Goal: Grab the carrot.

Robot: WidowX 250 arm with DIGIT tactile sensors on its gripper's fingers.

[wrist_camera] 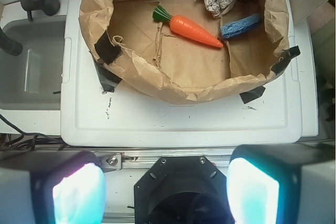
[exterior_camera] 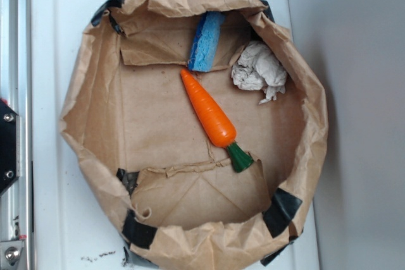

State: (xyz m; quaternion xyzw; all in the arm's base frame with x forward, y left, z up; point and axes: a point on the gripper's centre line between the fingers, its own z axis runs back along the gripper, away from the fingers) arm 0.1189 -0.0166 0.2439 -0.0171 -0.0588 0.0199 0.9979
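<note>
Three things lie inside the brown paper bag (exterior_camera: 95,124): the carrot (exterior_camera: 209,115) on its floor, tip touching the blue sponge (exterior_camera: 205,42), the crumpled white paper wad (exterior_camera: 258,71) nearby. Well short of it, the gripper (wrist_camera: 167,190) hangs spread wide, empty.

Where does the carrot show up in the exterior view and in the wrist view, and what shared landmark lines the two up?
Exterior: the carrot lies mid-frame in the paper bag, stem toward lower right.
Wrist: the carrot lies upper centre, stem pointing left.
Shared landmark: the blue sponge at the carrot's tip.
</note>
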